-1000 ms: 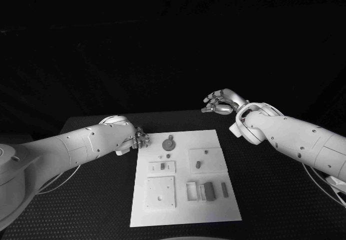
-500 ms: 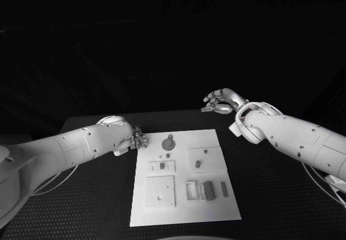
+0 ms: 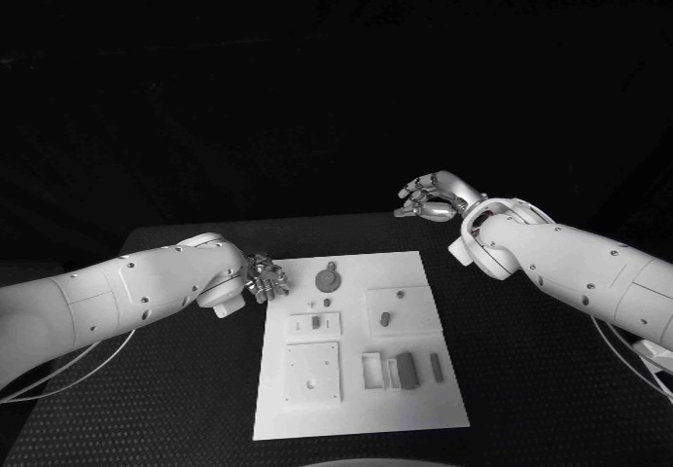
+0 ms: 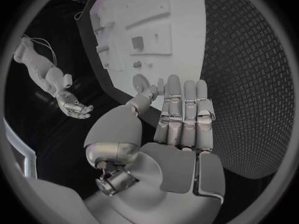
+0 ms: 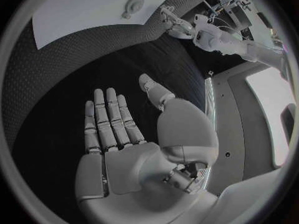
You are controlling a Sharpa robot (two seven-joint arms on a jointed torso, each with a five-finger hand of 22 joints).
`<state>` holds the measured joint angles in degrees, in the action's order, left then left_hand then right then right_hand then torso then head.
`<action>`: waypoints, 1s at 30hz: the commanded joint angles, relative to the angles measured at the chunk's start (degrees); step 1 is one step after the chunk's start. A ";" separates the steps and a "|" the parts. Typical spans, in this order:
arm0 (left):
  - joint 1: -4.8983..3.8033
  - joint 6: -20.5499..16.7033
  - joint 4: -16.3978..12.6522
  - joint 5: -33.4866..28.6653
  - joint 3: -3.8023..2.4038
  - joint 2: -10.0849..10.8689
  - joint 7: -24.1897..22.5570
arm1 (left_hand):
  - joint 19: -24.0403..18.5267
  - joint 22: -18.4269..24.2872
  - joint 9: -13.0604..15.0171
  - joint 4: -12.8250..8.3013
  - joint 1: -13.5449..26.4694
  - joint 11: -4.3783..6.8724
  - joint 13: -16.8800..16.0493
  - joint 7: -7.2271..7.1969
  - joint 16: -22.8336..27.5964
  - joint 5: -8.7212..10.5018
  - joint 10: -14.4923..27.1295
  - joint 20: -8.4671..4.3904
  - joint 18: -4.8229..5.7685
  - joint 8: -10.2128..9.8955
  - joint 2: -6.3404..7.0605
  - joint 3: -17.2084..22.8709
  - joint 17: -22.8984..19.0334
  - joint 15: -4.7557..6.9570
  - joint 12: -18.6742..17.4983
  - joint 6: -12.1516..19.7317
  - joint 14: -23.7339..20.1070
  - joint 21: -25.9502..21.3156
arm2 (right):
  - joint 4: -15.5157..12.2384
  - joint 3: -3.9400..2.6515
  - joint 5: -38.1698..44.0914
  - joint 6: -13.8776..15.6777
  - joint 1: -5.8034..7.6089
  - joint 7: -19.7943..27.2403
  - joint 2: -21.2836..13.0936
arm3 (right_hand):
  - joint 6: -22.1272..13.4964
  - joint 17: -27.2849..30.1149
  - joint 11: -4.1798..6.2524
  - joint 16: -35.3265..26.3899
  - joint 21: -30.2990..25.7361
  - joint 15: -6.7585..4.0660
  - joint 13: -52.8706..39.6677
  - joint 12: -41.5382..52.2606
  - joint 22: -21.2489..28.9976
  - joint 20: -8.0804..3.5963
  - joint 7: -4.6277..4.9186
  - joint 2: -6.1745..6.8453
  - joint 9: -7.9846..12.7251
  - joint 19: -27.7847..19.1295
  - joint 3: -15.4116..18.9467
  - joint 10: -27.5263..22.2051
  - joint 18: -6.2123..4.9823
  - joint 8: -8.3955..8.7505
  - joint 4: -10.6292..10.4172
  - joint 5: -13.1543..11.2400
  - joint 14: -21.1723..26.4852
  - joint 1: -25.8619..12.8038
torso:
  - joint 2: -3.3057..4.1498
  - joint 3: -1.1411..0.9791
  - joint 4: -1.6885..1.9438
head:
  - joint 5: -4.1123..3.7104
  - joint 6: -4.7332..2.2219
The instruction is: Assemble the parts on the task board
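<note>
A white task board (image 3: 359, 389) lies in the middle of the black worktop (image 3: 168, 389), with small grey parts (image 3: 407, 371) and a round disc part (image 3: 329, 280) on it. The left hand (image 3: 265, 277) hovers just beside the board's far left corner, holding nothing. The right hand (image 3: 432, 198) hangs beyond the worktop's far edge, fingers spread, well apart from the board.

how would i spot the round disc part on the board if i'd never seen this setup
Find the white task board in the middle of the black table. Go to its far end, near the left robot hand. The round disc part lies there, the only circular piece; the other parts are small blocks and pegs.
</note>
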<state>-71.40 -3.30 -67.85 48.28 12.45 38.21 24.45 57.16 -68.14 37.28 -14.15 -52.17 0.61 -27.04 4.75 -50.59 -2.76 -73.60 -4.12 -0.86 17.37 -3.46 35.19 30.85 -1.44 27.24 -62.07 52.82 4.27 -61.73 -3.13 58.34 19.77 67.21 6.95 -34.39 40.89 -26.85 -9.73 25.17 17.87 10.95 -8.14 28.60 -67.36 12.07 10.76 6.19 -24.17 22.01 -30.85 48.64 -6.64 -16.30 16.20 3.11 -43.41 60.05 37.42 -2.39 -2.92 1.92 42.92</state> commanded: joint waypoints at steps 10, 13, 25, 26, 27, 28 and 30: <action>0.00 -11.49 -11.74 -1.85 1.38 4.66 2.27 | 0.95 -0.99 -0.05 -0.44 0.22 0.07 0.27 -0.42 -0.18 -0.02 -1.12 -0.36 0.69 0.26 0.40 0.51 0.03 0.27 -1.10 -1.14 1.03 0.67 | -0.38 -0.01 0.12 -0.37 -0.01 0.46 -0.48 | -0.43 -0.11 -0.42 -0.31 -0.35 0.18 0.09 -0.11 -0.14 -0.13 2.68 0.05 0.10 -0.29 0.04 -0.06 1.02 -0.37 -0.11 -0.25 0.07 -0.46 | 0.07 0.09 0.03 | 0.23 0.36; 0.25 -14.58 -12.89 -0.28 1.39 4.84 2.55 | 1.41 -1.68 -0.18 -0.49 0.22 0.21 0.32 -0.45 -0.39 -0.02 -1.66 -0.55 0.58 0.27 0.51 0.61 0.13 0.45 -1.46 -1.28 1.56 1.09 | -0.42 -0.01 0.11 -0.37 -0.01 0.42 -0.56 | -0.43 -0.11 -0.42 -0.31 -0.36 0.18 0.10 -0.11 -0.15 -0.13 2.68 0.05 0.10 -0.28 0.04 -0.06 1.02 -0.37 -0.11 -0.25 0.07 -0.47 | 0.05 0.10 0.09 | 0.30 0.43; 1.37 -16.42 -14.63 2.54 1.41 4.05 4.12 | 15.76 -8.52 -1.26 -1.35 -1.07 2.25 -6.76 -1.51 -19.43 -0.03 -6.62 -6.17 -1.71 0.00 1.09 -0.77 8.49 8.03 4.55 -1.89 12.61 12.56 | -0.44 -0.01 0.11 -0.35 -0.01 0.40 -0.55 | -0.43 -0.15 -0.42 -0.35 -0.40 0.18 0.13 -0.10 -0.19 -0.14 2.67 0.11 0.11 -0.28 0.04 -0.06 1.02 -0.38 -0.09 -0.25 0.07 -0.46 | 0.08 0.14 -0.14 | 0.72 0.51; 1.47 -16.27 -14.71 2.69 1.41 4.02 4.60 | 17.89 -8.57 -1.31 -1.69 -1.43 2.54 -7.75 -1.79 -21.29 -0.13 -8.22 -6.87 -2.12 -0.04 1.32 -1.00 9.27 8.95 6.12 -1.88 14.29 14.10 | -0.44 -0.01 0.11 -0.35 -0.01 0.40 -0.56 | -0.43 -0.16 -0.42 -0.36 -0.40 0.18 0.14 -0.10 -0.20 -0.14 2.67 0.12 0.12 -0.28 0.04 -0.06 1.02 -0.38 -0.09 -0.25 0.07 -0.46 | 0.08 0.14 -0.15 | 0.72 0.51; 1.57 -16.19 -14.79 2.72 1.41 4.01 5.14 | 18.86 -8.53 -1.39 -1.71 -1.49 2.93 -8.59 -1.75 -22.43 -0.09 -8.15 -7.21 -2.18 -0.04 1.06 -0.95 9.74 9.95 6.99 -2.02 14.84 15.20 | -0.42 -0.01 0.11 -0.35 -0.01 0.41 -0.56 | -0.43 -0.16 -0.42 -0.36 -0.41 0.18 0.14 -0.10 -0.20 -0.14 2.67 0.12 0.12 -0.27 0.04 -0.06 1.02 -0.38 -0.09 -0.25 0.07 -0.46 | 0.08 0.14 -0.15 | 0.72 0.51; 1.68 -16.22 -14.89 2.73 1.41 3.98 5.72 | 19.03 -8.49 -1.55 -1.73 -1.33 3.00 -9.98 -2.09 -23.42 -0.14 -7.77 -7.60 -2.14 -0.12 0.85 -0.77 10.04 10.98 8.32 -2.16 14.81 16.42 | -0.41 -0.01 0.11 -0.35 -0.01 0.41 -0.58 | -0.43 -0.16 -0.42 -0.36 -0.41 0.18 0.14 -0.10 -0.21 -0.15 2.67 0.12 0.12 -0.27 0.04 -0.06 1.02 -0.39 -0.09 -0.25 0.07 -0.46 | 0.08 0.14 -0.15 | 0.72 0.51; 1.92 -16.39 -15.03 2.77 1.41 3.92 6.96 | 18.85 -8.44 -1.79 -1.86 -1.00 3.24 -11.71 -2.26 -24.33 -0.11 -7.10 -8.12 -2.00 -0.24 0.60 -0.50 10.06 11.24 9.80 -2.33 14.79 18.11 | -0.45 -0.01 0.11 -0.36 -0.01 0.40 -0.61 | -0.44 -0.17 -0.42 -0.37 -0.41 0.18 0.15 -0.10 -0.21 -0.15 2.67 0.12 0.12 -0.27 0.04 -0.06 1.02 -0.39 -0.09 -0.25 0.06 -0.46 | 0.09 0.09 -0.15 | 0.75 0.73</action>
<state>-69.61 -18.45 -82.62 50.04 13.89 42.27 28.82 76.07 -74.95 35.52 -15.83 -52.96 3.72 -38.26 3.56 -74.63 -2.60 -81.40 -11.80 -1.81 17.49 -2.19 34.33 40.86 8.76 36.62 -63.41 67.23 21.83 -62.08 -3.13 58.34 19.77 67.21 6.91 -34.99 40.89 -26.94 -9.73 25.17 17.64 10.95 -8.04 28.60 -67.50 12.07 10.75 6.19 -24.13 22.01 -30.85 48.64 -6.63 -16.30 16.20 3.11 -43.41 60.05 37.49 -2.26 -3.03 2.65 43.49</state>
